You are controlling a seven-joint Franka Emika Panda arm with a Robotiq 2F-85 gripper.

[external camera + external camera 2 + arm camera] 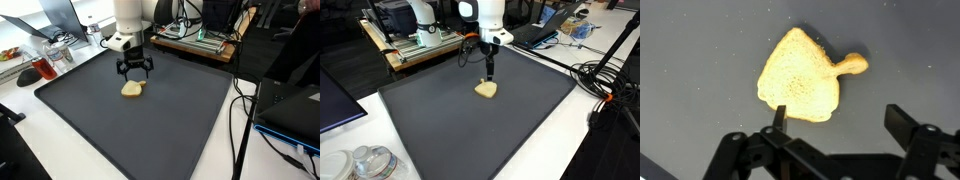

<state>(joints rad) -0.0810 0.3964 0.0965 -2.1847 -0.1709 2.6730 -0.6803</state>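
A yellow, bread-like piece (132, 90) lies on the dark grey mat (180, 120); it also shows in an exterior view (486, 90) and in the wrist view (800, 75), where it has a small stub on its right side. My gripper (135, 72) hovers just above it, fingers spread and empty. In an exterior view the gripper (491, 72) points straight down just behind the piece. In the wrist view the gripper (840, 115) is open: one fingertip is at the piece's lower edge and the other stands apart on the right.
The mat (470, 120) covers most of a white table. A clear plastic bottle and a lidded cup stand off the mat. A plastic container (370, 162) sits at one corner. Cables (605, 80) and electronics (195, 35) lie beyond the mat's edges.
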